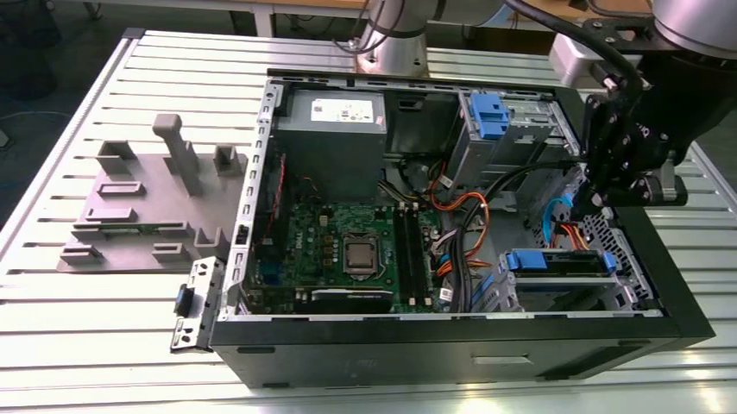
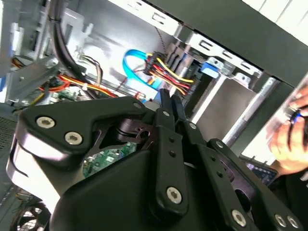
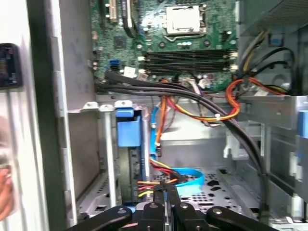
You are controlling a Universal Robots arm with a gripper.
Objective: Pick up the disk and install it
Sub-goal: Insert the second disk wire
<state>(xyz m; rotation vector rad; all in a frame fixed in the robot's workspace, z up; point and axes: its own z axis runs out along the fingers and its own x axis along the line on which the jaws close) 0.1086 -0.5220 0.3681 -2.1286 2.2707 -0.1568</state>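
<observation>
Gripper [image 1: 601, 203] closed and empty above the disk [image 1: 557, 261] in my computer case [image 1: 461, 341].
I judge the disk stiff, heavy, fragile; hold its blue rail.

The disk [image 1: 557, 263], edged by its blue carrier rail, sits seated in the computer case's lower drive bay, near the front corner.

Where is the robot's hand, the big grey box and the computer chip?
hand [image 2: 168, 103], second wrist view, between its fingertips.
grey box [image 1: 334, 142], exterior view, its top face.
chip [image 1: 359, 256], exterior view, its silver lid.
</observation>
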